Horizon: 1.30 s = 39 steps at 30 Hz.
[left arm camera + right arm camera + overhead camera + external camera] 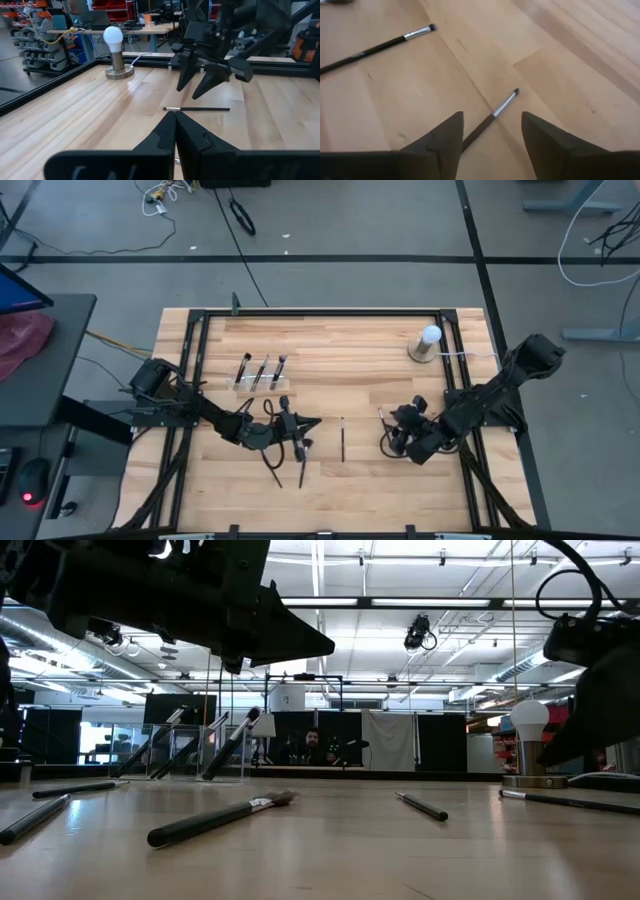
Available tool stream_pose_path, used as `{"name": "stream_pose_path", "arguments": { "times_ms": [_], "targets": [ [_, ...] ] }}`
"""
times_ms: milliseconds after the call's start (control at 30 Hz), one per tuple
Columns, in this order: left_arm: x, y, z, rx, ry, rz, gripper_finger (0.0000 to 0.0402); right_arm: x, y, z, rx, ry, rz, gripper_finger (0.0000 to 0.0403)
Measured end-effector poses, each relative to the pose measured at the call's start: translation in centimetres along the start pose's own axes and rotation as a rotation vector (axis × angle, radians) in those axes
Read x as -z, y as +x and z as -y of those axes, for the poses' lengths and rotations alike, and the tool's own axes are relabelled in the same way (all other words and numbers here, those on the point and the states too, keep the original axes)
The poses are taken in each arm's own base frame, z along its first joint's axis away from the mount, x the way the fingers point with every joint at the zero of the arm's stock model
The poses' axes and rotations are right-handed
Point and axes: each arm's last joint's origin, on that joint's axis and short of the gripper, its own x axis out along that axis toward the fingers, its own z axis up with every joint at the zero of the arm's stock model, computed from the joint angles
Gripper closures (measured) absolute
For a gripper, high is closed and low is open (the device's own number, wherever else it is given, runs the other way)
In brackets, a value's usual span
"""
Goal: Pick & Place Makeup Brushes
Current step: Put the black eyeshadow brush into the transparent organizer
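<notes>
While open, right hand [492,135] straddles a brush [495,112], unlifted.

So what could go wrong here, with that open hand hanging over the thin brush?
The right hand is open above a slim brush lying flat on the table. So thin a handle might slip or roll away as the fingers close. The left hand, shut, sits close by among other loose brushes, so the two arms might bump. The white bulb lamp stands behind the right arm and could get knocked.
</notes>
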Motion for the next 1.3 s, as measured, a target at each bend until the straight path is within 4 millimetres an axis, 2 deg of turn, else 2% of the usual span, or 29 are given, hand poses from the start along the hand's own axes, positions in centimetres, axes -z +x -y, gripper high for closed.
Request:
{"name": "stream_pose_path", "arguments": {
  "times_ms": [200,467,867,1300],
  "targets": [
    [0.0,0.0,0.0,0.000,0.004,-0.004,0.0388,0.9,1.2,-0.4,0.048,-0.025,0.018,0.0183],
    [0.1,0.0,0.0,0.000,0.006,-0.005,0.0388,2.6,3.3,-1.2,0.086,-0.049,0.012,0.0207],
    [0.1,0.0,0.0,-0.001,0.006,-0.005,0.0388,4.0,3.8,-0.2,0.112,0.054,0.021,0.0286],
    [0.1,0.0,0.0,-0.002,0.006,-0.005,0.0388,3.2,4.5,0.0,0.111,-0.085,-0.004,0.0376]
  ]
}}
